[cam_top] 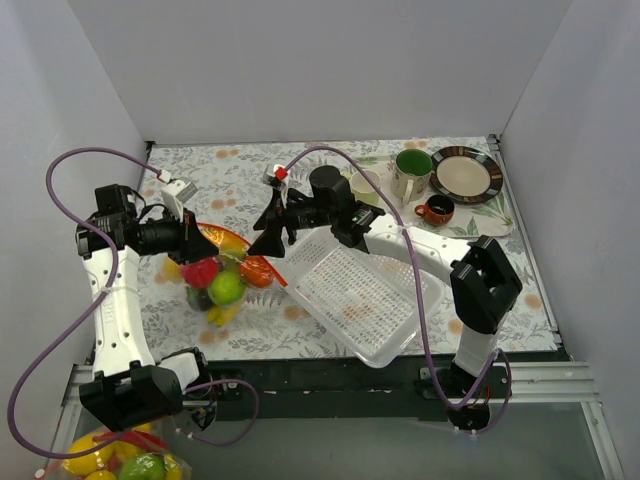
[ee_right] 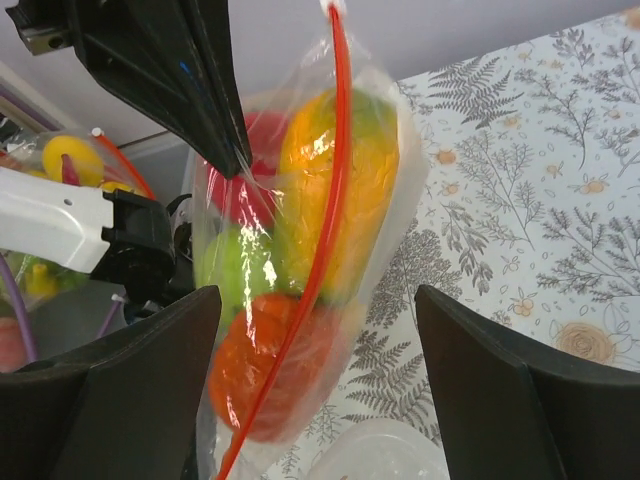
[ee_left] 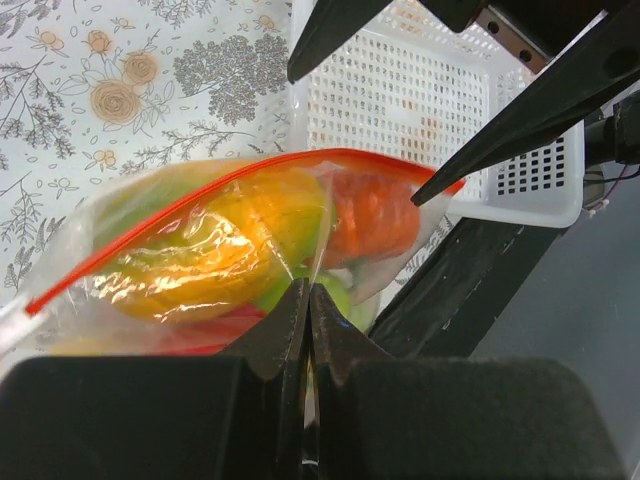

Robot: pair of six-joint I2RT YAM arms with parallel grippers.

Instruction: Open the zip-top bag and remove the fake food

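Pinching noted: zip-top bag (ee_left: pixel 120 250), fake food (ee_left: pixel 230 250) inside, is clamped by left gripper (ee_left: pixel 308 300); right gripper (ee_right: pixel 318 300) is spread around it.

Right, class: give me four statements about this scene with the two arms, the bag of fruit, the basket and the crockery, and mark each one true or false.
1. The left claw is shut on the zip-top bag. True.
2. The right claw is clamped on the bag's red strip. False: its jaws stand wide open, one on each side of the bag.
3. The fake food lies in the white basket. False: it is inside the bag, and the basket holds none of it.
4. The green-lined mug stands next to the plate. True.
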